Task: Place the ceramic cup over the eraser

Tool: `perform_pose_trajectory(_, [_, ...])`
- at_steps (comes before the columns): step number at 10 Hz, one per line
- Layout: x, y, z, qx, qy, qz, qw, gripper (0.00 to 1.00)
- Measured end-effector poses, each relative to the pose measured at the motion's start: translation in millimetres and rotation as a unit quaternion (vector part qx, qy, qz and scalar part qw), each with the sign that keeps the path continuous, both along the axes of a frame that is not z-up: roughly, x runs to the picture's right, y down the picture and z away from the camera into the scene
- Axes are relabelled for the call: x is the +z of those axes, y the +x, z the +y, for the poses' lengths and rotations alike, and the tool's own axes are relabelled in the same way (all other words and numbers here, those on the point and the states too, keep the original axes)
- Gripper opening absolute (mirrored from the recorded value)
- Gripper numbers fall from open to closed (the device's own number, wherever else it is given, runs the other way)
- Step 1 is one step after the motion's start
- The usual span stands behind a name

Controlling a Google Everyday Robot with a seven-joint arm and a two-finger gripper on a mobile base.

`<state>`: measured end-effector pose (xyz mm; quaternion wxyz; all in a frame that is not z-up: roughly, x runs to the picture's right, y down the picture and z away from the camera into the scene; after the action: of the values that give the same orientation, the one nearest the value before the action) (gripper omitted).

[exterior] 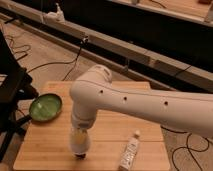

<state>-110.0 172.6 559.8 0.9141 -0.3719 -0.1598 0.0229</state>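
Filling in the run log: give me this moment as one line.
phase: placing | gripper: shut on ceramic cup, high above front part of table | eraser: dark bit showing under cup | released: no
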Motion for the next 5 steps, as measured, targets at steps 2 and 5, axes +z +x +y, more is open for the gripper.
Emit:
perform_pose_trajectory(2, [6.6, -10.8, 11.3, -0.005, -0.016, -0.014, 0.9998, 0.00])
perform_pose_trajectory(5, [19.0, -13.7, 15.5, -0.009, -0.022, -0.016, 0.9996, 0.14])
